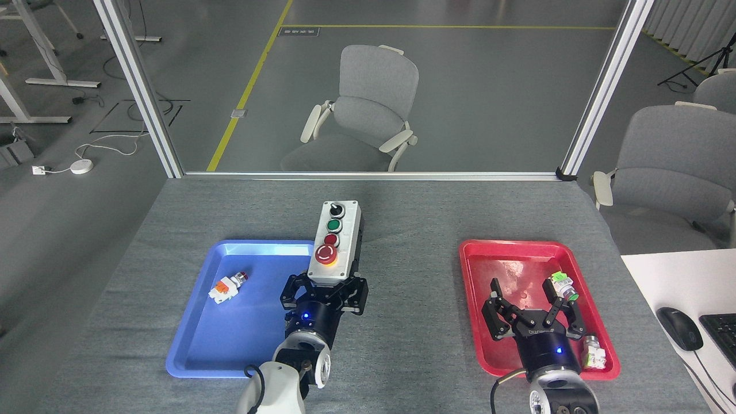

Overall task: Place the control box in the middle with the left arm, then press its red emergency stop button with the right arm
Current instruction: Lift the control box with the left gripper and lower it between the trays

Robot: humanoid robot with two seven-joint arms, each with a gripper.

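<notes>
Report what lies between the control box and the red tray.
Head view: only bare grey tabletop cloth lies between the control box and the red tray.

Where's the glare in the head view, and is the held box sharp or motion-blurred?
Head view: glare runs along the far inner rim of the blue tray, with a softer sheen on the red tray floor. The control box, in the left gripper, is sharp, all four controls legible. Lighting is even and diffuse, shadows on the cloth faint.
</notes>
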